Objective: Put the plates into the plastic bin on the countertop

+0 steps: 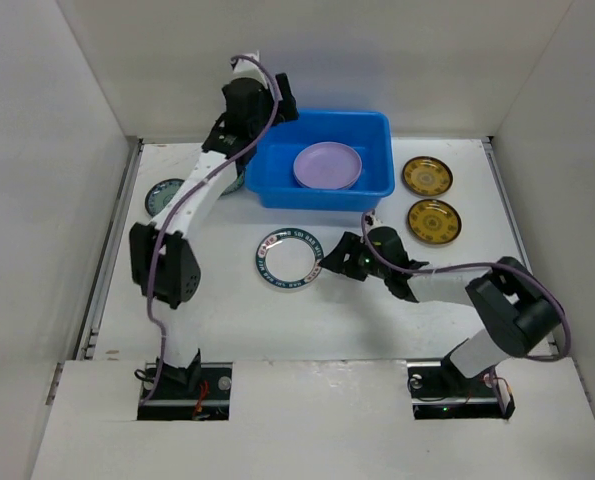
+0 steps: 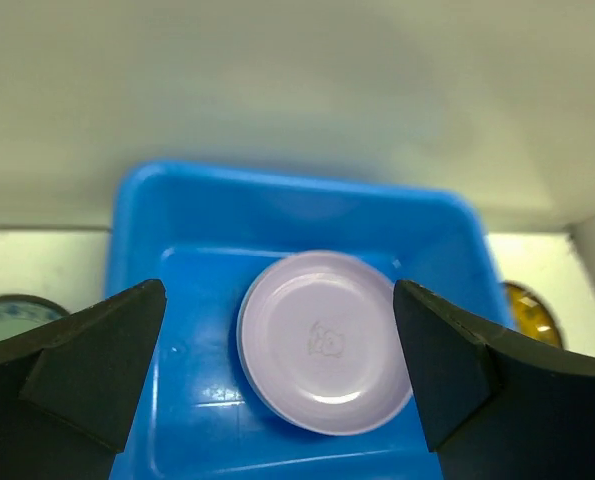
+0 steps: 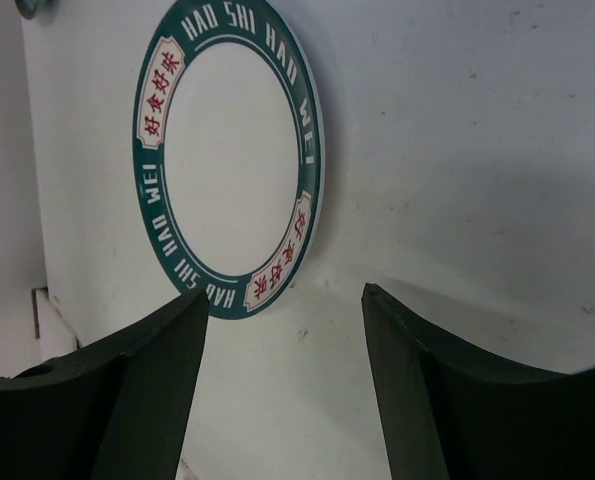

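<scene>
- Over the far left corner of the blue bin we see the left gripper hanging with its jaws spread wide and nothing between them.
- Through the left wrist camera we look down between the two dark fingers into the bin, where the lavender plate lies flat on the bottom.
- From the top view we place that lavender plate at about the middle of the bin, which stands at the back of the countertop near the rear wall.
- Low over the middle of the countertop, the right gripper points at the white plate with the dark green rim; its jaws stand apart and hold nothing.
- We see the plate's near edge just beyond the fingertips in the right wrist camera, but we cannot tell whether a finger touches it.
- That plate lies flat on the countertop in front of the bin, apart from it.
- Two yellow-gold plates lie to the right of the bin, one nearer us than the other, close together.
- A teal patterned plate lies left of the bin, partly hidden by the left arm.
</scene>
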Available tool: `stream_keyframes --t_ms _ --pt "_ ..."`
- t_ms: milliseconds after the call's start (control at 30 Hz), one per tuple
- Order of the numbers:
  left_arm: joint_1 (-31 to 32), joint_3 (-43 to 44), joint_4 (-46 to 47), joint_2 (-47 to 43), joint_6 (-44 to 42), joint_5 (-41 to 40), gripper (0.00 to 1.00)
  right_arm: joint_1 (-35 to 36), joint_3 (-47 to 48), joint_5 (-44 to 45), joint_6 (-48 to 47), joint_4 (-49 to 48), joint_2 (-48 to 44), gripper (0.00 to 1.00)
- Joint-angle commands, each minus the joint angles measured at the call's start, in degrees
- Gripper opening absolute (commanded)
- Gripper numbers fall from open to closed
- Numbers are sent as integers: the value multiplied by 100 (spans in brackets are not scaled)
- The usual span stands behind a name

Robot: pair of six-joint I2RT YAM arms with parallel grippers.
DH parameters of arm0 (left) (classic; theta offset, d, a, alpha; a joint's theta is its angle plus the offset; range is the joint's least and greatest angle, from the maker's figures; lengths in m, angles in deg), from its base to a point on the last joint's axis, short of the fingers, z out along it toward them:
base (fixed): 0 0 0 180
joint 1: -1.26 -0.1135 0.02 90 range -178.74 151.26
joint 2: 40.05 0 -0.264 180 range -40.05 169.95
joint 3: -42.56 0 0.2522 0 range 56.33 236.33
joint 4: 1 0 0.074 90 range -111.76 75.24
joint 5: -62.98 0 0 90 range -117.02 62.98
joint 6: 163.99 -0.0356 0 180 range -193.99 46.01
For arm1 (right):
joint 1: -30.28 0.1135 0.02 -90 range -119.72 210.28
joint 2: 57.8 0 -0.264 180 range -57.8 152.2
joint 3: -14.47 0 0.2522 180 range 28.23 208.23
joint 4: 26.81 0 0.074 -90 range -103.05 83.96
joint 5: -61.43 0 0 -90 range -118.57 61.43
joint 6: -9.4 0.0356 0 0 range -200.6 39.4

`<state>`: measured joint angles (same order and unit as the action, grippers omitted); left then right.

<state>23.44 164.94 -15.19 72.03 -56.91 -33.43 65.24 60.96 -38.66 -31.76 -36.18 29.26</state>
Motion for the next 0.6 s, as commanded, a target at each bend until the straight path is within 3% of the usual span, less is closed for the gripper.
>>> stream_keyframes --t_ms 0,400,567 --pt "54 -384 -431 -1089 -407 -535 100 41 -74 -415 205 -1394 441 68" --pt "642 -4047 -502 -3840 -276 -1880 100 94 -153 -951 670 -3424 1980 55" --pt "986 -5208 -599 -4921 -12 -2574 100 94 -100 -1083 978 -4277 2674 32"
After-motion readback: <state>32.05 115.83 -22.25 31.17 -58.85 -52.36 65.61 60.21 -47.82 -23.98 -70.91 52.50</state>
